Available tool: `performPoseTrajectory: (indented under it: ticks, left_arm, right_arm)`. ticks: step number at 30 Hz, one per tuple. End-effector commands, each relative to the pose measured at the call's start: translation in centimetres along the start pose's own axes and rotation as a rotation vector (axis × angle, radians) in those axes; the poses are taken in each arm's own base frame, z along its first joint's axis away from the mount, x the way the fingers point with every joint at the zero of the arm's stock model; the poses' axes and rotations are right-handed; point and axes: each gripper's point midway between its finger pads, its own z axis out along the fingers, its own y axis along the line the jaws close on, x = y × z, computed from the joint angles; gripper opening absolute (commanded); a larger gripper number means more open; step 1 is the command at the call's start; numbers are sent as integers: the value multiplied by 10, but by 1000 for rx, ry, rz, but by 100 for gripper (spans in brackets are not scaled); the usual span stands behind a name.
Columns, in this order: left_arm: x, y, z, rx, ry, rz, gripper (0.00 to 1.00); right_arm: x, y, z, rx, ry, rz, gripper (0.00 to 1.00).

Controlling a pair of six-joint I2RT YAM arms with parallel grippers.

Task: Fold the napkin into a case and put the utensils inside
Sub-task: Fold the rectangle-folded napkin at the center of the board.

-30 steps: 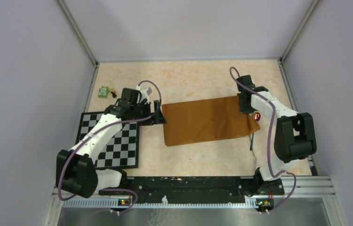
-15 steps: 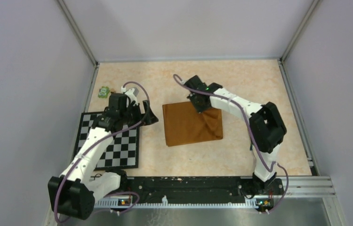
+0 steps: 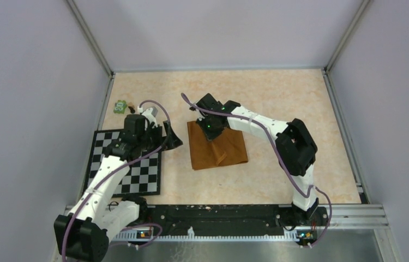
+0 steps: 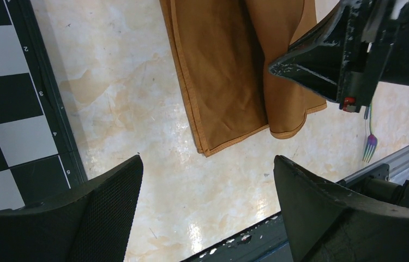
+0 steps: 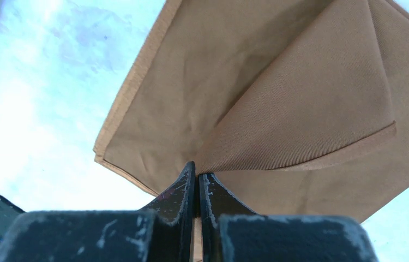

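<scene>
R arm (image 3: 257,123) swung left, gripper (image 5: 197,173) pinching napkin (image 3: 225,154) corner.

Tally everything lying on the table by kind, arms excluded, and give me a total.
rust-orange cloth napkin: 1
black-and-white checkered mat: 1
small green toy: 1
thin fork with an iridescent head: 1 (left wrist view only)
tiny dark item beside the toy, too small to identify: 1
another utensil beside the fork, mostly hidden: 1
Total: 6
</scene>
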Motion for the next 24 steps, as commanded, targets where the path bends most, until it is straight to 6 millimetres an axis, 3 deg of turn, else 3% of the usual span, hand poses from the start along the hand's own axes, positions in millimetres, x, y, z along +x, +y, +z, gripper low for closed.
performPoseTrajectory:
  ticks: [1, 24]
  left_arm:
    - [-7, -4, 0, 27, -40, -5, 94]
    - [-4, -3, 0, 27, -29, -4, 93]
  right_arm:
    - [-21, 16, -2, -48, -51, 15, 0]
    - [-32, 21, 22, -67, -46, 46, 0]
